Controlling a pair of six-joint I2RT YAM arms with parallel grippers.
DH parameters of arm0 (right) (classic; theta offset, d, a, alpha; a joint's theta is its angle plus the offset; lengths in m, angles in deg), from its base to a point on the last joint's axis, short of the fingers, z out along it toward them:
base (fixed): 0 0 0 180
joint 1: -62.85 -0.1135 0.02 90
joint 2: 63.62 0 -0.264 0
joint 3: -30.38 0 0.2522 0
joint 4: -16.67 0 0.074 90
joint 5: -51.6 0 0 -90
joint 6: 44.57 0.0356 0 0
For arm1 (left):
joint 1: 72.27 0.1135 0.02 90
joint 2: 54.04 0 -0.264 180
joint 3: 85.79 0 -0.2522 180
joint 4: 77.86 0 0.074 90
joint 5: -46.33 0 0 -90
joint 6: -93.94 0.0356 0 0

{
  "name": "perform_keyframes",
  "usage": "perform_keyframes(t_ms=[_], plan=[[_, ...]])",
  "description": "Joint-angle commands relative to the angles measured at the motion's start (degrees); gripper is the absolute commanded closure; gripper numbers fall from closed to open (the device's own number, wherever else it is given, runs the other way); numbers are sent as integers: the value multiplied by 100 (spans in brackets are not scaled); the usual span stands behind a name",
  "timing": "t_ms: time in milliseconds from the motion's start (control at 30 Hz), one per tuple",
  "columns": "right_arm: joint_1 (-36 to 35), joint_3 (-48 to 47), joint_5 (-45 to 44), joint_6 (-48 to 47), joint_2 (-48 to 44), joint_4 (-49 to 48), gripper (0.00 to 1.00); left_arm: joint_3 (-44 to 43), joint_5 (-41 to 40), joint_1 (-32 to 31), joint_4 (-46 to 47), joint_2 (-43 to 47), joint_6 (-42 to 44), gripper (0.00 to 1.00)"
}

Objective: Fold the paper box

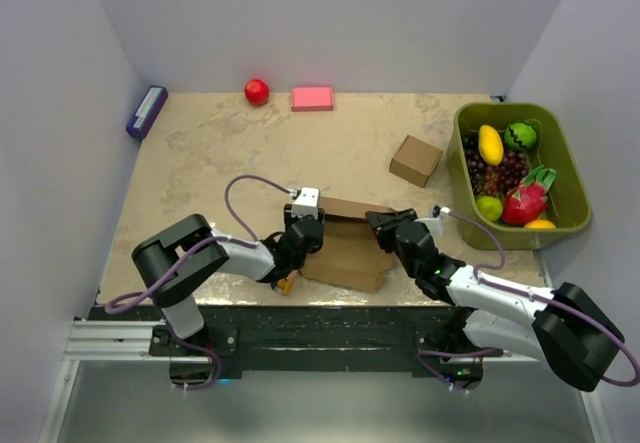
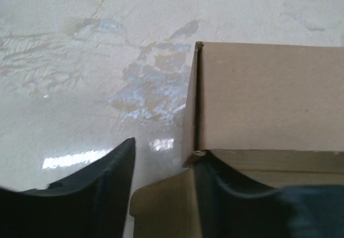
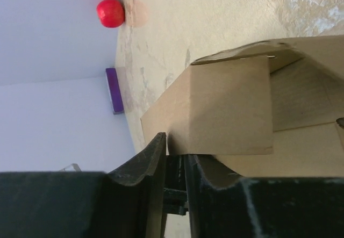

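- Brown cardboard paper box, partly folded into a low oblong, sits close to the near edge of the table, about midway across, between the two arms.
- The left gripper is at the box's left end. In its wrist view the jaws are spread apart, one finger outside the box and one just inside, with a loose end flap lying in the gap and nothing clamped.
- The right gripper is at the box's right end. Its fingers are only narrowly parted, and a flap's edge reaches the mouth of the gap. Whether they pinch it cannot be told.
- A smaller, squarish cardboard box stands apart, behind and to the right.
- A green bin sits at the right edge and holds toy fruit: a yellow fruit, a round green one, dark grapes, a pink dragon fruit and a green apple.
- Along the back edge lie a red ball and a pink block. A purple block rests against the left wall.
- Pale walls enclose the left, back and right sides. Bare marbled surface stretches left of and behind the box.
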Motion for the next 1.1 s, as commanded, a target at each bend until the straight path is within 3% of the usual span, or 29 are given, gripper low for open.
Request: perform_keyframes(t_ms=[0,100,200,467,667,767,867,933,1067], plan=[[-22,-238,-36,-777,-118,-20,53,372,142,84,28,720,316,40],[-22,-291,166,-1066,-293,103,34,530,669,84,-69,1204,474,27],[-13,-388,333,-1330,-452,340,25,645,1223,84,-262,1722,597,23],[-22,-985,1229,-2435,-812,1482,20,277,2469,224,-1833,2944,694,14],[-22,-1942,1827,-3922,-953,2721,20,-285,4392,1601,-2686,3692,229,11],[-4,-2873,1819,-4608,-621,4000,16,-793,5367,2182,-3038,3623,219,9],[66,-3936,1871,-5057,109,4707,18,-1269,6407,2710,-3172,3166,167,9],[171,-4044,1951,-5224,426,4736,19,-1507,6942,2861,-3259,2666,175,12],[663,-3870,2284,-5312,506,4666,19,-1947,6998,2888,-3602,2032,623,15]])
